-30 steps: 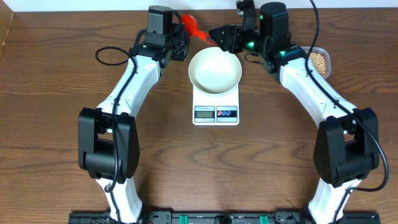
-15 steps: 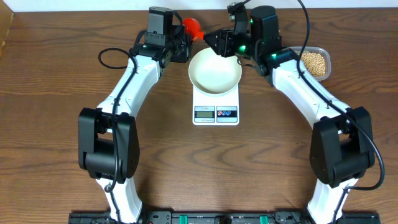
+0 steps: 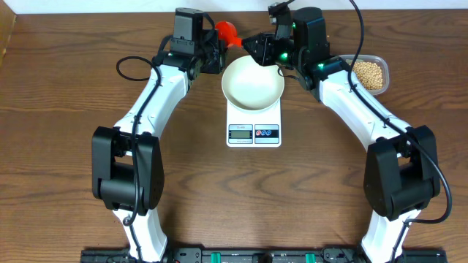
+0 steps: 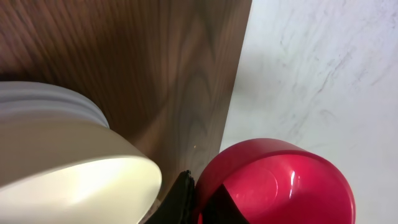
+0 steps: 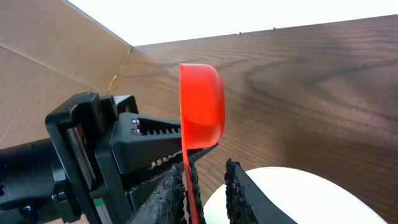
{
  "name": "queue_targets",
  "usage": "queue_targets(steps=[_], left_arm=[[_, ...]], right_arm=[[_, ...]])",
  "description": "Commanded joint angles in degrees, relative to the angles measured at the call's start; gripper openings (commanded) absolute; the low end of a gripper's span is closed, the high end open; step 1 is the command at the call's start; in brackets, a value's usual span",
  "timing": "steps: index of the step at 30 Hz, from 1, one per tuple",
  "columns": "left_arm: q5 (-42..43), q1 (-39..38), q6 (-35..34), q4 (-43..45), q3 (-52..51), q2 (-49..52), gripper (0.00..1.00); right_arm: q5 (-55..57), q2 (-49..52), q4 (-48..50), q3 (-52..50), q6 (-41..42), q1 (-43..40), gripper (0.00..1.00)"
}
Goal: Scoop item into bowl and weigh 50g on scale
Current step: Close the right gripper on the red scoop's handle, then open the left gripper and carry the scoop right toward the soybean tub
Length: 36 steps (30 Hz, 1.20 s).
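Observation:
The cream-white bowl [image 3: 252, 82] stands empty on the white scale [image 3: 254, 133]. The tan beans [image 3: 369, 73] lie in a clear tub at the back right. A red scoop [image 3: 227, 32] is held in the air behind the bowl. My left gripper [image 3: 218, 45] is shut on the scoop's cup wall [image 4: 286, 180], with the bowl rim [image 4: 68, 180] beside it. My right gripper [image 3: 252, 45] is open around the scoop's thin handle; in the right wrist view the handle [image 5: 189, 186] lies against one finger, with a gap to the other [image 5: 205, 193].
The table's back edge and a white wall lie just behind the scoop [image 4: 323, 74]. The clear tub [image 3: 385, 71] sits beside the right forearm. A cardboard sheet [image 5: 56, 68] stands at the table's far left. A black cable [image 3: 128, 66] loops by the left arm.
My right gripper has shifted a little and partly closed around the scoop's handle, uncovering more of the beans. The scoop has stayed at about the same height. The left arm has barely moved.

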Motion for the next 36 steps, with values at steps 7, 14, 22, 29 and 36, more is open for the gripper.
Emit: queue_targets(steps=[7, 14, 22, 29, 36], left_arm=[[0.5, -0.2, -0.3, -0.1, 0.0, -1.7, 0.07], [0.5, -0.2, -0.3, -0.2, 0.0, -1.7, 0.07], [0.5, -0.8, -0.3, -0.2, 0.0, -1.7, 0.07], [0.5, -0.8, -0.3, -0.2, 0.0, -1.7, 0.07], [0.5, -0.8, -0.3, -0.6, 0.0, -1.7, 0.92]], right_arm=[[0.3, 0.0, 0.0, 1.2, 0.4, 1.6, 0.22], [0.3, 0.0, 0.0, 1.2, 0.4, 1.6, 0.19], [0.3, 0.0, 0.0, 1.2, 0.4, 1.6, 0.07], [0.3, 0.0, 0.0, 1.2, 0.4, 1.6, 0.01], [0.9, 0.0, 0.0, 1.2, 0.4, 1.1, 0.01]])
